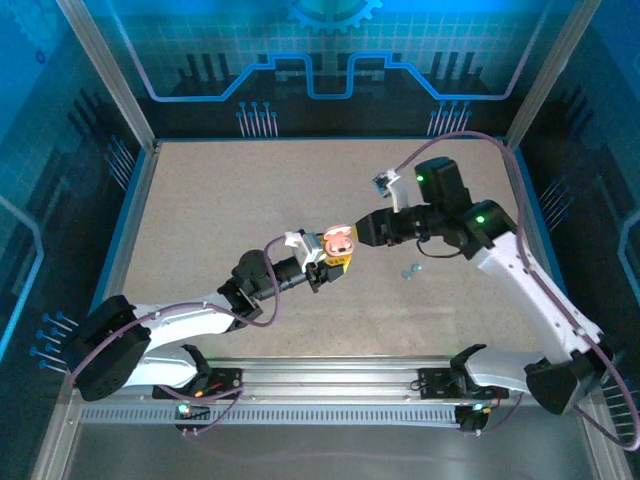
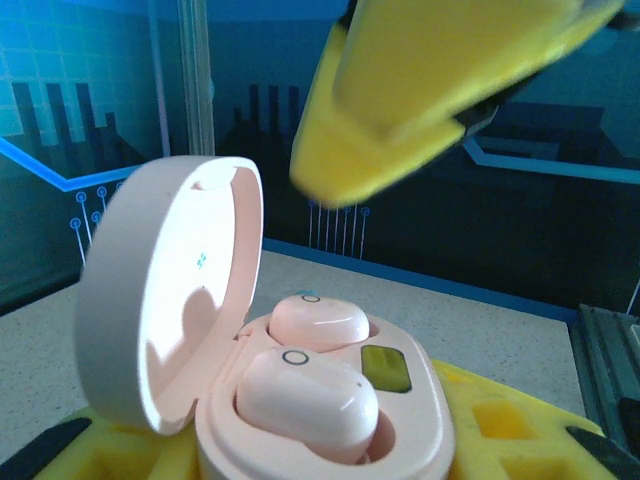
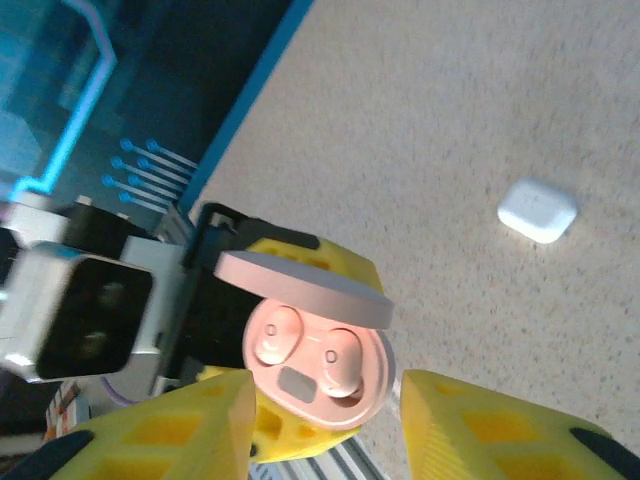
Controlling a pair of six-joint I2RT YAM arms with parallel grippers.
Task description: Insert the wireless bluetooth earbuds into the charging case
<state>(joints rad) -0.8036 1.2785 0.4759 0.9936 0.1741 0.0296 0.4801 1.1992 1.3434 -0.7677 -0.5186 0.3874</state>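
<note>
Since the pink charging case (image 2: 415, 400) is small and light, the left gripper (image 1: 334, 262) holds it clear of the table (image 1: 200, 200). Its yellow fingers (image 2: 505, 425) are closed against the sides of the case base. This grip presents the open top to the other arm and keeps the sockets steady for loading from above.

The hinged lid (image 2: 165, 300) stands upright at the rear, out of the approach path.

The right gripper (image 1: 360, 233) hangs just above the case. Its yellow fingers (image 3: 190, 430) stand well apart with nothing between them. One fingertip (image 2: 400, 110) shows over the sockets, apart from the buds. In my judgement that posture suits a release or a clean retreat.

**Condition of the task items**
- Two pink earbuds occupy the case, one per socket.
- The nearer bud (image 2: 305, 400) is a glossy, rounded pebble with a small ring mark on top.
- The farther bud (image 2: 320, 320) matches it and sits low in its well.
- Both appear seated rather than perched, though the depth of seating cannot be confirmed.
- A small greenish window (image 2: 385, 368) lies beside them on the case face.

**Other items noted**
- A pair of tiny pale blue buds (image 1: 410, 270) lies loose on the table, near the right arm.
- A white closed case (image 3: 537, 210) rests well apart from the pink one.

Judged from this, the pink pair is loaded and the lid is not yet shut.
</note>
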